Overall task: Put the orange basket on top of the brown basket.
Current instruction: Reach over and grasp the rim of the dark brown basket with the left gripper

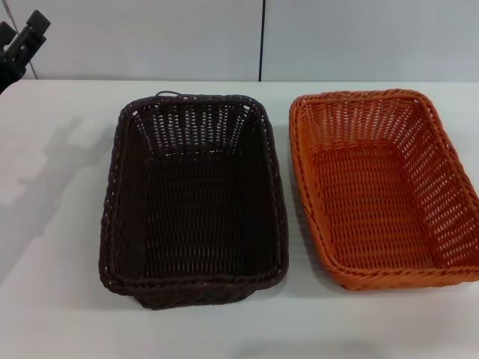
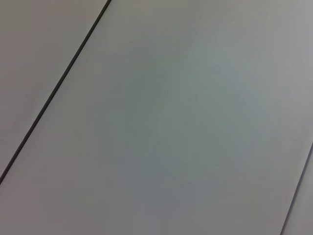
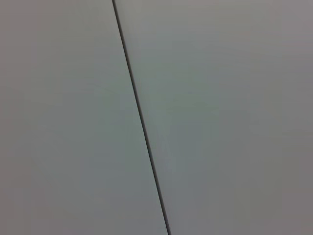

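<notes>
The orange basket [image 1: 385, 187] sits on the white table at the right in the head view, open side up and empty. The brown basket [image 1: 196, 198] sits just to its left, near the middle, also empty, with a narrow gap between the two. My left gripper [image 1: 21, 41] is raised at the far left top corner, well away from both baskets; only part of it shows. My right gripper is out of view. Both wrist views show only plain grey wall panels with a dark seam.
The white table [image 1: 60, 299] spreads to the left of and in front of the baskets. A grey panelled wall [image 1: 337, 37] stands behind the table's far edge.
</notes>
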### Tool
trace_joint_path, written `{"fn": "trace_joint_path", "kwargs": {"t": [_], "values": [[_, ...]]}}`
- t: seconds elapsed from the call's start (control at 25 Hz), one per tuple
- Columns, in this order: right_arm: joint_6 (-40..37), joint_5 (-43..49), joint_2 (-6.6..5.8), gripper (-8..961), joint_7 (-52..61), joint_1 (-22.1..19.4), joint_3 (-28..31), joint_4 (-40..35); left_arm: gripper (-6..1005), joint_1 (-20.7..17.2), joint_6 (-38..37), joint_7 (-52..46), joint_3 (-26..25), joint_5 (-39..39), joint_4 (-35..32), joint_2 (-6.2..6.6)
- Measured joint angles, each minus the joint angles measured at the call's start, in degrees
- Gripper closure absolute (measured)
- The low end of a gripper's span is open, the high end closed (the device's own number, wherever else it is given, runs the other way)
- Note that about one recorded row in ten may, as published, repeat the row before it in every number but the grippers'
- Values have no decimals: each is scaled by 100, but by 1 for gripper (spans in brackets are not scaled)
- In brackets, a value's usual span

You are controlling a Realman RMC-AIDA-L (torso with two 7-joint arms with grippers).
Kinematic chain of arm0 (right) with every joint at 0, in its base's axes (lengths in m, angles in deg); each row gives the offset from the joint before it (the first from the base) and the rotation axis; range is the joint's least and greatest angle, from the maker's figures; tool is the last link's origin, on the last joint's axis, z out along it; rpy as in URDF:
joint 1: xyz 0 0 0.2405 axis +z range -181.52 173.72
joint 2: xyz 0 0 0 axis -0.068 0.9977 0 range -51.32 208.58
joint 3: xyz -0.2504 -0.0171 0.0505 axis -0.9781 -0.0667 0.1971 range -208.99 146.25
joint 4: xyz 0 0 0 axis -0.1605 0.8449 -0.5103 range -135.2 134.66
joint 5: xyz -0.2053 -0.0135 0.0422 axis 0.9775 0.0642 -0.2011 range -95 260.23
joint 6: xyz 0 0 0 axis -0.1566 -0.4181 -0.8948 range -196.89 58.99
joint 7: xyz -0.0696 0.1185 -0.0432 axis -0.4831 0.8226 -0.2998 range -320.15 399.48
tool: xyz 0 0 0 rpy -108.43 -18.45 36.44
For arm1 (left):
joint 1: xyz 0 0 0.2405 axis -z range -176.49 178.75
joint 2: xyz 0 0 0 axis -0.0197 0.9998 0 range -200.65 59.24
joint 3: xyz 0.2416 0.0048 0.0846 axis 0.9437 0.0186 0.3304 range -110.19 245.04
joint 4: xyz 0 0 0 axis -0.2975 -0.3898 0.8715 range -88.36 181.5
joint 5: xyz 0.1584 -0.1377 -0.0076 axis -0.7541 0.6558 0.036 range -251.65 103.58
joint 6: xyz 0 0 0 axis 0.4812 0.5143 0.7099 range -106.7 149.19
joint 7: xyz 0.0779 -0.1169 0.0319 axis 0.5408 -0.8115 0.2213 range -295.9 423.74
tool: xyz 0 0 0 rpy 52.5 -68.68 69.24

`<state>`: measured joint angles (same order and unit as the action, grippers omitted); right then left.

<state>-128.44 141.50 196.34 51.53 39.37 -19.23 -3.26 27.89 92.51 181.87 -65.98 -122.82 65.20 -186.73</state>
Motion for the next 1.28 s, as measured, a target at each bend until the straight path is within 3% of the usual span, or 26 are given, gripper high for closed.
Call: {"fn": "trace_joint_path", "kwargs": {"t": [0.64,0.92,1.28], "values": [[-1,-1,14,335,53,-12,1,0,139,-23,2,-5,0,0,0,-6],[-52,-285,12,336,983,-79,60,-85,139,-30,-4,-25,59,0,-16,13],[-63,-292,15,336,1071,-160,30,-106,139,-30,-8,-36,104,0,-35,19]]}}
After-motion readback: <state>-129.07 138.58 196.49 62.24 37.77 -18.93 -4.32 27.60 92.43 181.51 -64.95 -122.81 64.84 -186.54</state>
